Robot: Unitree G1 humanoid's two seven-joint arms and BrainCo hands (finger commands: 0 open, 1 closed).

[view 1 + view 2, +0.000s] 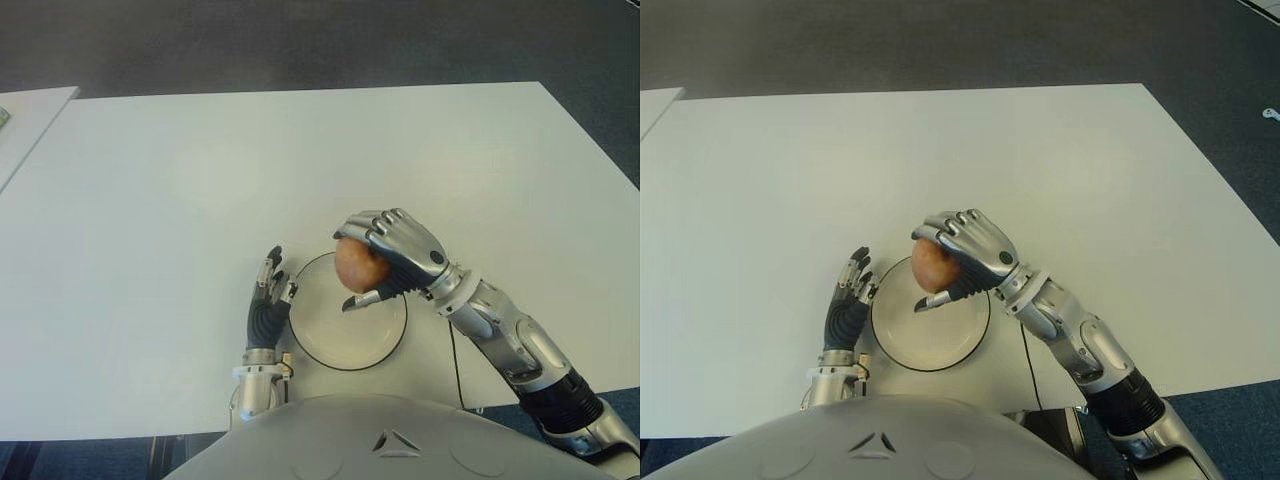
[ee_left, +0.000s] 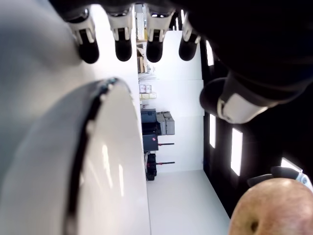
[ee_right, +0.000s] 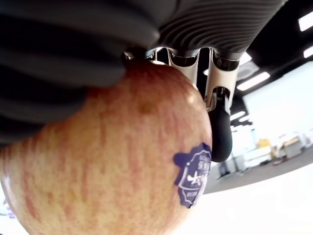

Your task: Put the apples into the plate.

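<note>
Right hand [image 1: 395, 255]: clutching the apple [image 1: 358, 265] over the plate [image 1: 340, 350], lower centre.
Left hand [image 1: 268, 300]: released, beside plate.
Left: set it down.

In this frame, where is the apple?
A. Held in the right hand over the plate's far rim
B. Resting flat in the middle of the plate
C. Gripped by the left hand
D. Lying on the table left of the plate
A: the right hand has its fingers curled over the apple above the far rim of the plate, while the left hand shows beside the plate's left edge, holding nothing.
</note>
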